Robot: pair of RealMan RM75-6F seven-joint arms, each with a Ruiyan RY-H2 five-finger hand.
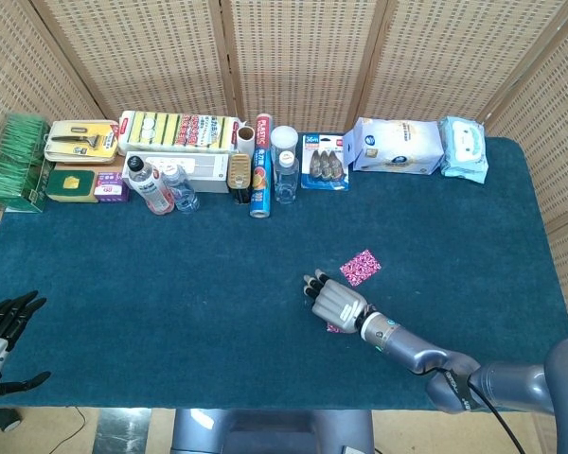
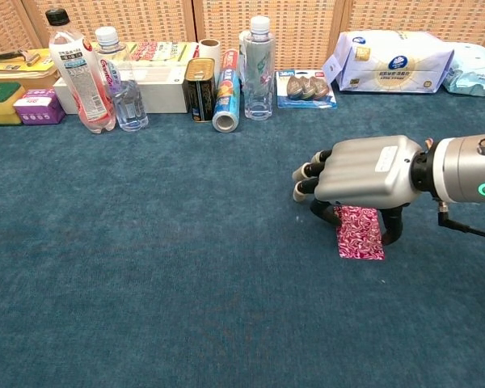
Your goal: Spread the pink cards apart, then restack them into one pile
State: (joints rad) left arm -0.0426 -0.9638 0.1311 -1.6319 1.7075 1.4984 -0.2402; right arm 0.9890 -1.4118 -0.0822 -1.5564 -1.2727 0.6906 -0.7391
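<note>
- My right hand (image 2: 364,171) is low over the dark teal felt table (image 2: 145,283), palm down, fingers curled. In the chest view, a pink patterned card (image 2: 359,232) lies beneath the palm. It looks laid flat, not pinched between thumb and a finger, though I cannot see the contact itself.
- The card's lower edge meets, or lies over, what may be a second pink card flat on the felt. I cannot tell where one ends and the other begins.
- A separate pink patterned card (image 1: 361,267) lies alone on the felt, just beyond my right hand toward the back row of goods.
- I judge the spreading done and the restacking under way: one card is being set onto a pile near me, and the far card is left to gather.
- My left hand (image 1: 5,320) rests at the table's near left edge, fingers apart and holding nothing.
- The head view alone shows the far card and my left hand. The chest view alone shows the card under my palm; from above only a pink sliver peeks out.
</note>
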